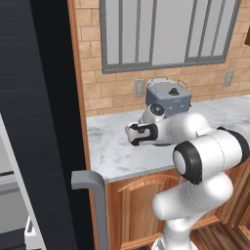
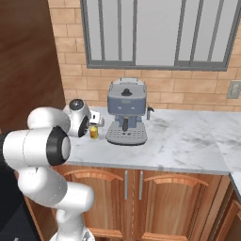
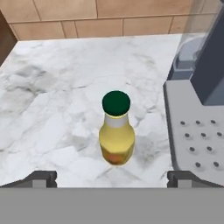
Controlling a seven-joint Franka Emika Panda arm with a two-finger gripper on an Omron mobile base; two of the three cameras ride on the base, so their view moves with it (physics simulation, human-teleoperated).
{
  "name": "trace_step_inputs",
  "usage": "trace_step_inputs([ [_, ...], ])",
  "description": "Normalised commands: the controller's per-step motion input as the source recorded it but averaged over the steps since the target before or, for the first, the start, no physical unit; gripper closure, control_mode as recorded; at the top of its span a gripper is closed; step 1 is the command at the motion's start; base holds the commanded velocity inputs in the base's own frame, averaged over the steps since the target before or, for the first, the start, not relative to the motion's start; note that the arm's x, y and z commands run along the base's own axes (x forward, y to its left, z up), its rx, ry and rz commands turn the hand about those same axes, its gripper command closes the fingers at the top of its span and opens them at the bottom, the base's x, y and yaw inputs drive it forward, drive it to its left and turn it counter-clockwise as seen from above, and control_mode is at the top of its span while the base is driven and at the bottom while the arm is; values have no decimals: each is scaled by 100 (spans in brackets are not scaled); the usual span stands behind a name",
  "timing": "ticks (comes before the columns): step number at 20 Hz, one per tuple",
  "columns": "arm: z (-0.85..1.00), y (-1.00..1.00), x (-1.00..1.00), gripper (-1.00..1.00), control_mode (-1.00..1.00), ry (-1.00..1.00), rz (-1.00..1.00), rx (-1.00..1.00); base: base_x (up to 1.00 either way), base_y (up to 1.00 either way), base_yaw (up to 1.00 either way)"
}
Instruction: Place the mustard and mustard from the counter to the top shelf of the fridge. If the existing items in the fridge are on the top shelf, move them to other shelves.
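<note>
Now we look down along our gripper [image 3: 112, 178], whose two dark fingertips [image 3: 41, 178] stand far apart at the bottom of the hand view, jaws spread wide with nothing between them. Between and beyond the tips, upright on the counter [image 3: 57, 109], stands the amber bottle [image 3: 116, 133] with its dark green cap [image 3: 116, 103]; it touches neither finger.

Just beside the bottle, on the side away from the wall's left end, sits the grey drip tray [image 3: 197, 131] of the coffee machine [image 2: 126, 115], near but apart from the bottle. From the right base view we see the same bottle [image 2: 94, 132] as a small yellow shape near the counter's left end, about midway between front and back, partly hidden by our wrist, with the machine to its right and the brick wall [image 2: 188, 92] and window [image 2: 155, 30] behind.

From the left base view our arm [image 1: 205, 156] bends over the counter's [image 1: 112, 156] front edge, and the hand [image 1: 141, 134] hangs above the stone top near its left end, in front of the coffee machine [image 1: 168, 97]. The black side of the fridge [image 1: 44, 122] rises at the counter's left end, with its thick grey handle [image 1: 93, 195] low beside the wooden cabinet doors [image 1: 132, 210].

We cannot tell where the second, taller bottle is.
</note>
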Motion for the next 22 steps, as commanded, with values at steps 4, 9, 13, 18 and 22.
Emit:
trace_step_inputs([
  [4, -8, 3, 23, -100, -100, -3, 0, 0, 0, 0, 0],
  [9, -7, 2, 23, -100, -100, -2, 0, 0, 0, 0, 0],
  [13, -5, 1, 21, -100, -100, -2, 0, 0, 0, 0, 0],
  [18, -6, 2, 22, -100, -100, -2, 0, 0, 0, 0, 0],
  [22, -6, 0, 19, -100, -100, -2, 0, 0, 0, 0, 0],
])
